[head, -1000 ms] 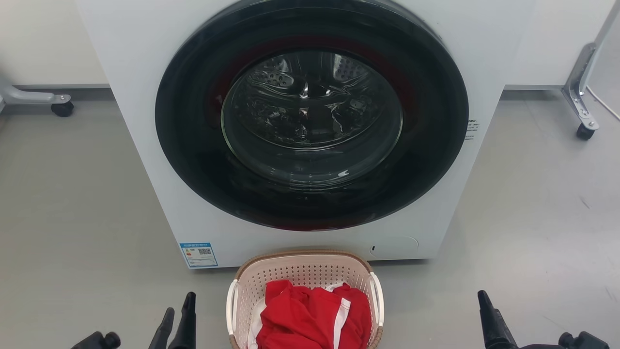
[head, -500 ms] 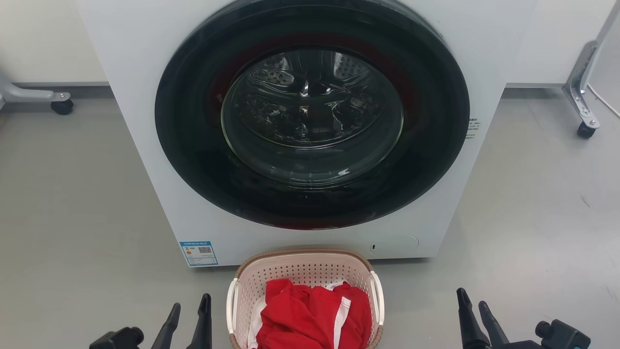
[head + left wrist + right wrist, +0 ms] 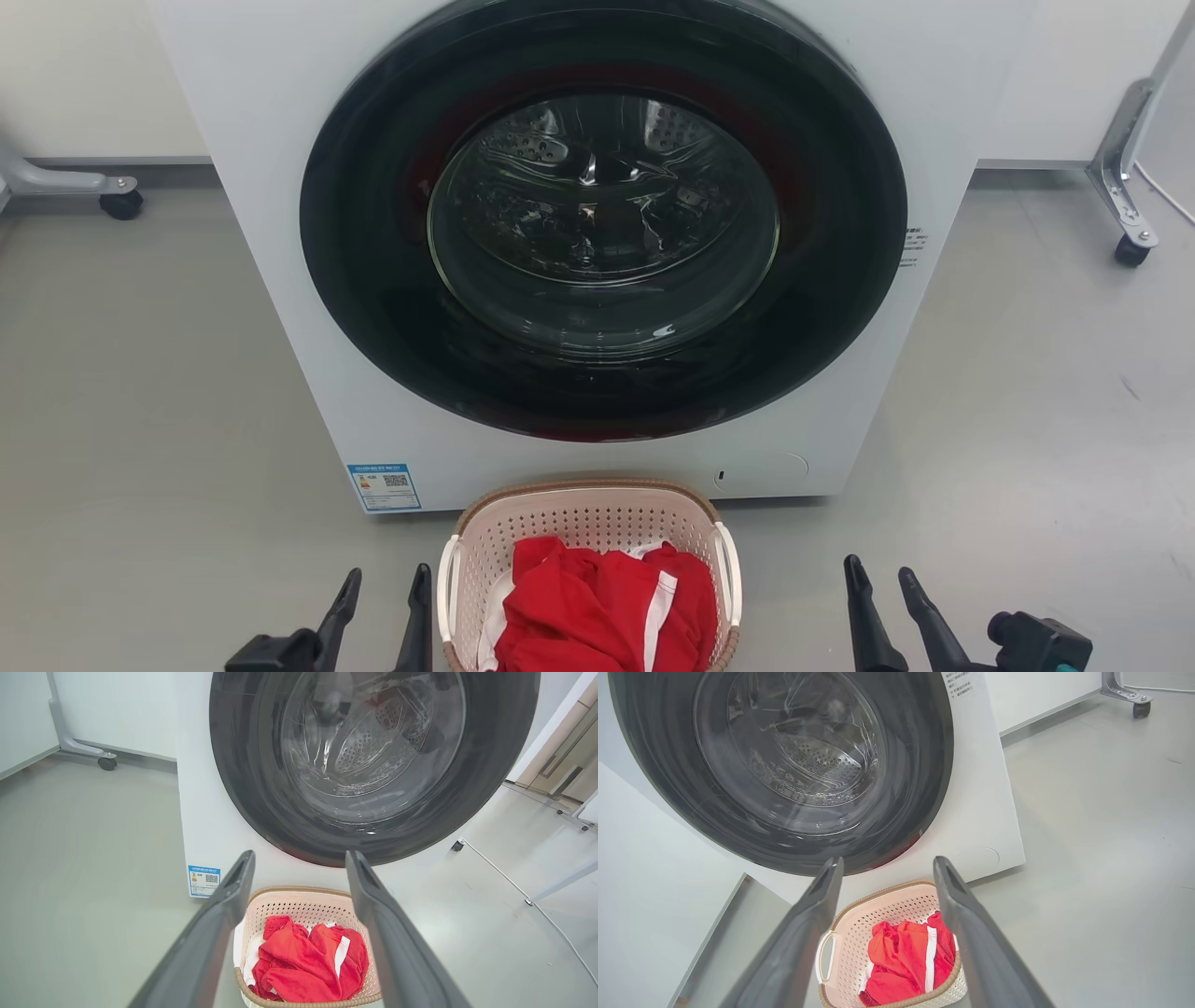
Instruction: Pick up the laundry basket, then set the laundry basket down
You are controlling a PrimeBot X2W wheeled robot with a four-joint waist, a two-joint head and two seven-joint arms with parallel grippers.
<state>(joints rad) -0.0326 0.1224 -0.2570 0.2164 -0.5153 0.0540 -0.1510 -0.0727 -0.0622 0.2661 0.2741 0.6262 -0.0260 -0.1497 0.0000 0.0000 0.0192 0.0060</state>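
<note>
Two grippers, left (image 3: 388, 571) and right (image 3: 877, 565), flank the basket (image 3: 579, 527) on the floor (image 3: 140, 420), both spread apart, gripping nothing; red cloth (image 3: 597, 607) lies inside, washer (image 3: 261, 233) just behind.

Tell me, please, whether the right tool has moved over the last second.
Yes: the right tool has moved left, closing on the basket, which stayed put.

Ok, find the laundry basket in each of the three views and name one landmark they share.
Head view: laundry basket at bottom centre, cut by the lower edge.
Left wrist view: bottom centre, also cut off.
Right wrist view: bottom centre, turned at a slant.
Shared landmark: the washing machine door, round and dark, directly above it in every view.
</note>
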